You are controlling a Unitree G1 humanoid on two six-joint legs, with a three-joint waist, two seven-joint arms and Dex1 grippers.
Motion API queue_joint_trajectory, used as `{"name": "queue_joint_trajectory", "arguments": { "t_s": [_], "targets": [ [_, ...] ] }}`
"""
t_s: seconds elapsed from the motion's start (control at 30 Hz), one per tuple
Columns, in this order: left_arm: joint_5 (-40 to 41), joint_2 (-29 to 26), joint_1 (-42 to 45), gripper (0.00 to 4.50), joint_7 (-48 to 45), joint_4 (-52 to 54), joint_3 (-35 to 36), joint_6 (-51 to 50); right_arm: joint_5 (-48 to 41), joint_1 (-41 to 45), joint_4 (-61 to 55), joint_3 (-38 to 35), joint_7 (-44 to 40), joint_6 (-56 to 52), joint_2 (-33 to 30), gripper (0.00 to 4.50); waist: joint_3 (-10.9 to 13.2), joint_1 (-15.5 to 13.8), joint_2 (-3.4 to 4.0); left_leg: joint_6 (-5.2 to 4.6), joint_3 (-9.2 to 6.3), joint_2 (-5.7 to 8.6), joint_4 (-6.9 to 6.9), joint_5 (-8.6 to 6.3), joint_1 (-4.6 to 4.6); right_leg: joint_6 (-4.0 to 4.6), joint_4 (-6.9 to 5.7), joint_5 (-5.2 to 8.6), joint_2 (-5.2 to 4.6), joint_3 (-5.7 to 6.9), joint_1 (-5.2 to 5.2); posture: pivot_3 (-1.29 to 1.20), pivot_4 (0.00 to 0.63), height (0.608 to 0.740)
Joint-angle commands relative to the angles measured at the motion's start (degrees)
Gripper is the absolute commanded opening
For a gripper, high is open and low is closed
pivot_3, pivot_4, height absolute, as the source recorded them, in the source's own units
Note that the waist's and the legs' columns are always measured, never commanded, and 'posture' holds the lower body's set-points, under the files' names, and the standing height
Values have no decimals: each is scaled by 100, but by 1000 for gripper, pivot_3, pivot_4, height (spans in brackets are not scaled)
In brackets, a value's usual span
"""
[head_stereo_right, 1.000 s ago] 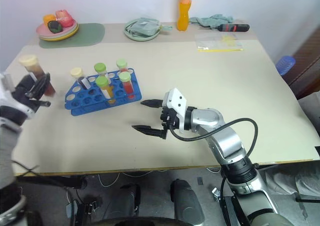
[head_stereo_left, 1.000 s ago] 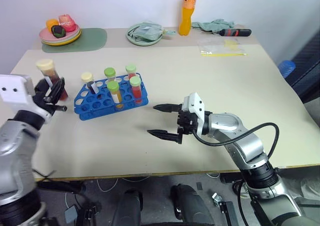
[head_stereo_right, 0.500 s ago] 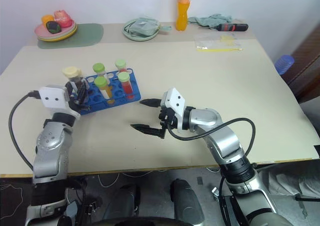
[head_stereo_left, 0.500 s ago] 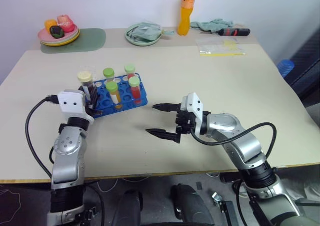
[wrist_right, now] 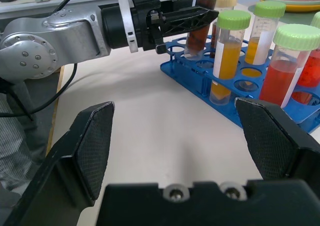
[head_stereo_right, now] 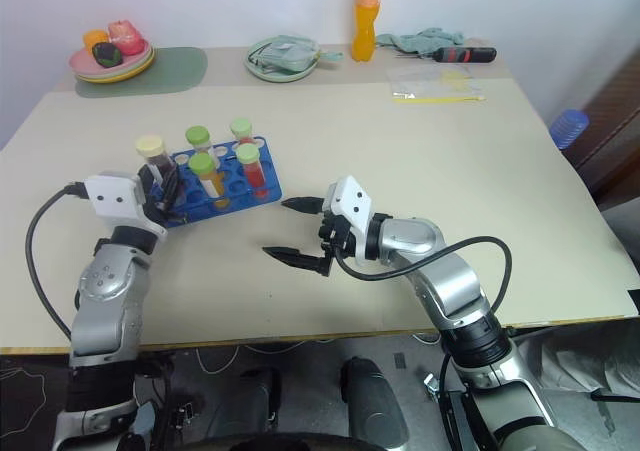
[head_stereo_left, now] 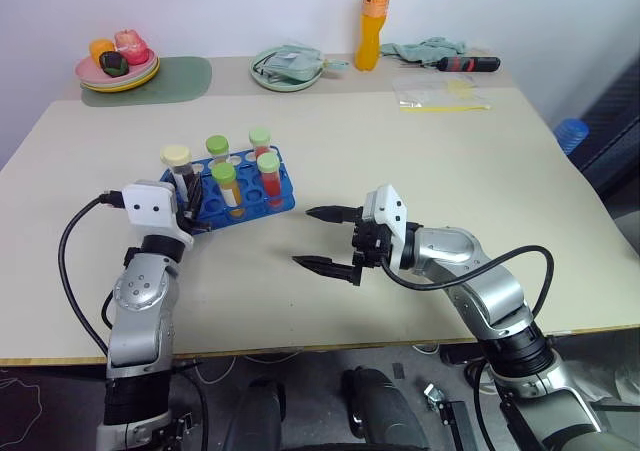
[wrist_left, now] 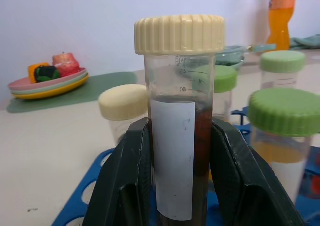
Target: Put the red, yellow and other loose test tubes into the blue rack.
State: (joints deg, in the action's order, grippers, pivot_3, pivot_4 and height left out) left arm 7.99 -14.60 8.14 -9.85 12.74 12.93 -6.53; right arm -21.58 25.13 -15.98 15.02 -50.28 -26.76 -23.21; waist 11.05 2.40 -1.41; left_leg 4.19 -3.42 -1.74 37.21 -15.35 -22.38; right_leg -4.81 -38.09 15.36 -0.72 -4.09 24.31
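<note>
Now we hold the dark tube with the cream cap (wrist_left: 179,121) upright in our left pincer (head_stereo_left: 184,206), fingers clamped on its body, just over the near-left corner of the blue rack (head_stereo_left: 268,199). To seat it well, we should centre its tip over a free hole, keep it vertical, lower it straight, and release only once the rack carries it, taking care not to knock the cream-capped tube (wrist_left: 123,108) standing just behind. The red tube (head_stereo_left: 270,177) and the yellow-orange tube (head_stereo_left: 228,188) already stand in the rack. Our right pincer (head_stereo_left: 330,239) waits with fingers wide apart above the bench (head_stereo_left: 420,161), right of the rack. A second ago the left pincer held the tube higher, well left of the rack; since then it has come down and in.
</note>
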Motion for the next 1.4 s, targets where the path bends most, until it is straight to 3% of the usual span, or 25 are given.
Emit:
{"name": "queue_joint_trajectory", "arguments": {
  "t_s": [0.03, 0.8, 0.9, 1.03, 1.2, 1.4],
  "targets": [
    [-64, -27, -150, 1580, 36, 157, -33, -60, -95, 41, -210, -71, -48, 58, 13, 4279, 0, 1, 1, 0, 0, 0, 0, 0, 0, 0, 0, 0, 0, 0, 0, 0, 150, 740],
    [-206, -122, 34, 1580, 151, -519, -38, 340, -109, -12, -273, -109, -7, -2, 5, 4279, -1, 3, 3, 0, -1, -1, 0, 0, 3, 0, -1, 0, 3, 0, -1, 0, 150, 740],
    [-119, -38, 46, 2412, 162, -579, 12, 411, -111, -11, -258, -121, -14, 8, -3, 4279, -1, 0, 3, 0, 0, -1, 0, 0, 2, 0, -1, 0, 3, 0, -2, 0, 150, 740],
    [339, 35, -154, 4311, 81, -69, 289, 390, -230, 32, -259, -311, -27, -49, -70, 4279, -1, 8, 3, 0, -1, -1, 0, 0, 1, 0, 0, 0, 2, 0, -1, 0, 150, 740],
    [1102, -223, -759, 4311, -27, 1162, 868, -203, -375, -3, -194, -695, -158, -119, -430, 4279, 0, 9, 3, 0, -2, -5, -2, 0, 1, 0, 0, 0, 4, 0, -1, 0, 150, 740],
    [2682, -1445, -2073, 4311, -810, 2618, 2045, -1676, -574, -123, 154, -1447, -354, -325, -1187, 4279, 3, 8, 2, -1, 0, -5, -2, 0, 1, 1, 4, 2, 4, -1, -1, 0, 150, 740]
  ]
}}
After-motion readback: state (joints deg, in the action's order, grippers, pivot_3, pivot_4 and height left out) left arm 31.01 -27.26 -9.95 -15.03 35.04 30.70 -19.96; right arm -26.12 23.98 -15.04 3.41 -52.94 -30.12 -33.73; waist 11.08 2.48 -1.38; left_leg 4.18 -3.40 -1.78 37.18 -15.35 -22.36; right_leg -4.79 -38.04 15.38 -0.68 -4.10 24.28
